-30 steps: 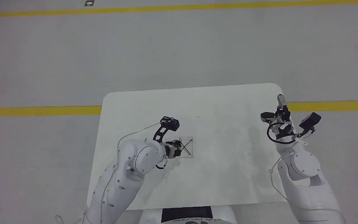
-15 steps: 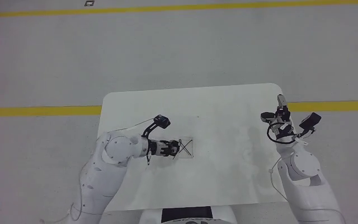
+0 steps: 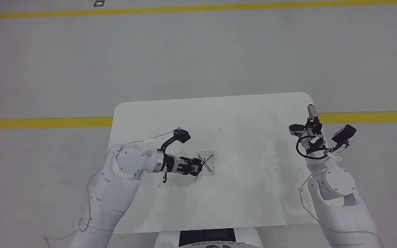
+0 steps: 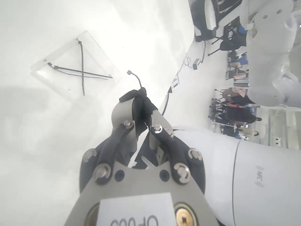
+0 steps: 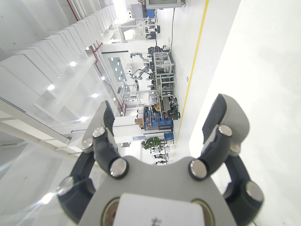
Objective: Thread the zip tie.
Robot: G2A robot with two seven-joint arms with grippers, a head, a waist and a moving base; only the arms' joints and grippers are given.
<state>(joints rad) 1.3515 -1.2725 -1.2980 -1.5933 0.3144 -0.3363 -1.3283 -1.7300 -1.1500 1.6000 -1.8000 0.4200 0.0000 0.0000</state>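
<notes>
In the left wrist view my left gripper [image 4: 140, 93] is shut on a black zip tie [image 4: 137, 80]. Its short end curves up out of the fingertips, with the small head at the tip. Just beyond lies a clear square tray [image 4: 93, 52] holding two more black zip ties [image 4: 82, 71] crossed over each other. From above, the left gripper [image 3: 196, 166] hangs at the left edge of the tray [image 3: 214, 165], near the middle of the white table [image 3: 248, 124]. My right gripper [image 3: 312, 118] is raised at the table's right edge, open [image 5: 162, 109] and holding nothing.
A yellow floor line [image 3: 56, 123] runs behind the table. The right wrist view faces out over the table edge into a hall with machine racks [image 5: 162, 71] far off.
The left arm swung its elbow out to the left while its gripper stayed by the tray's left edge, shifting slightly toward it. The right arm has not moved.
</notes>
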